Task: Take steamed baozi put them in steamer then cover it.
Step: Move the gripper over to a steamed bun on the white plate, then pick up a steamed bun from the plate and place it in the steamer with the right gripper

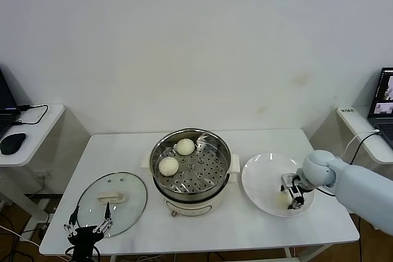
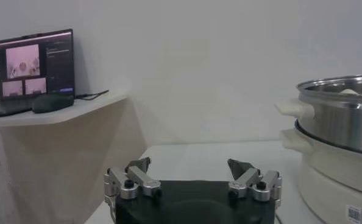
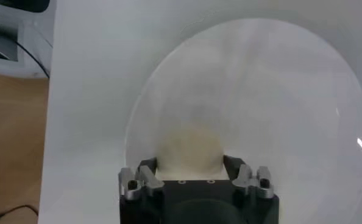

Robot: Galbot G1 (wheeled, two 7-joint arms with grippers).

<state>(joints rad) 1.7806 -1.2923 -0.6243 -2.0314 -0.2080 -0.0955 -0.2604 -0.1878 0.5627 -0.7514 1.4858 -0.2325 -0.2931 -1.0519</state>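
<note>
Buns: two are sitting in the steamer, one bun toward the back and a second bun nearer the left wall; a third bun is lying on the plate to the steamer's right.
Right gripper: it is reaching down over the plate and its fingers are closing around the third bun, one on each side, in the right wrist view.
Left gripper: it is waiting with fingers spread wide at the counter's front left edge, just beside the lid.
Lid: it is lying flat on the counter, left of the steamer.
Step in hand: gripping the third bun.
Doing it well: I judge the bun soft, so squeezing gently and lifting straight up is keeping it whole.
Placing: aiming for the bare holes at the steamer's front right is avoiding the two buns inside.
Fourth bun: I cannot see one.
</note>
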